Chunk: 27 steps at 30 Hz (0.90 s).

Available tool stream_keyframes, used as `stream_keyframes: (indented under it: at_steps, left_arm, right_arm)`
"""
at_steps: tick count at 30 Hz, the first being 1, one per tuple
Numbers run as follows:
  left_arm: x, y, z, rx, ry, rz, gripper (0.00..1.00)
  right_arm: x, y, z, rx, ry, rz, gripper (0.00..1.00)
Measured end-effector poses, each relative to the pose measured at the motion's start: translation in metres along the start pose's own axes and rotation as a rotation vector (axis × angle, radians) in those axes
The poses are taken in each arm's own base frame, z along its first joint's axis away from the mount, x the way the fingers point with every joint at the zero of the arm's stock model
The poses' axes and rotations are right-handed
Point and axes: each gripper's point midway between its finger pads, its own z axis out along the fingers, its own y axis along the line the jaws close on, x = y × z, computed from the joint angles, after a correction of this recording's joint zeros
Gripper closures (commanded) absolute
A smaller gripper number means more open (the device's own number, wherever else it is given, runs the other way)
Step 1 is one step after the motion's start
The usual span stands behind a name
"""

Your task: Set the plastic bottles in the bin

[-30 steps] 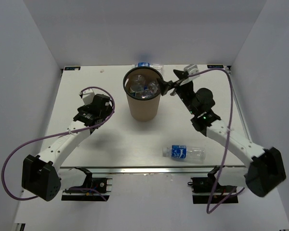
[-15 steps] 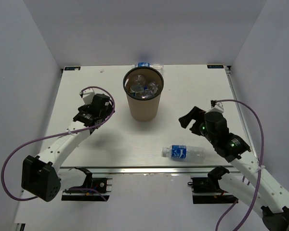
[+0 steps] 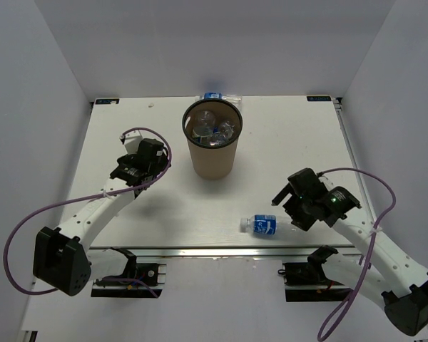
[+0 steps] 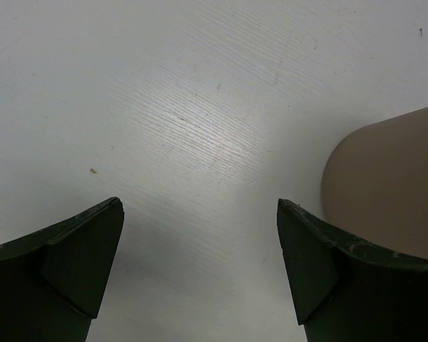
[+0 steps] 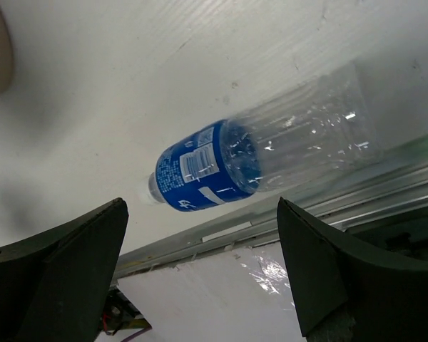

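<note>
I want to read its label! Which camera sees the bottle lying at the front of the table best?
The right wrist view: the bottle fills the picture, blue label and clear body plain. The top view shows it small and partly covered. The left wrist view misses it, showing only table and bin.

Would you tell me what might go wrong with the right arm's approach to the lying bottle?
The bottle lies on its side beside the near edge of the table; a nudge from the open right gripper could roll it off. Another bottle sits behind the bin, so reaching for it may tip the bin.
</note>
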Motion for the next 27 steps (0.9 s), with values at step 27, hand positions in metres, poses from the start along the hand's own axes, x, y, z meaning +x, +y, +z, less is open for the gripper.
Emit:
stream_keyframes:
  at_steps: [27]
  left_arm:
    - [0.023,-0.002,0.011,0.028,0.05,0.041,0.03]
  right_arm:
    - [0.007,-0.056,0.034,0.185,-0.078,0.217,0.11]
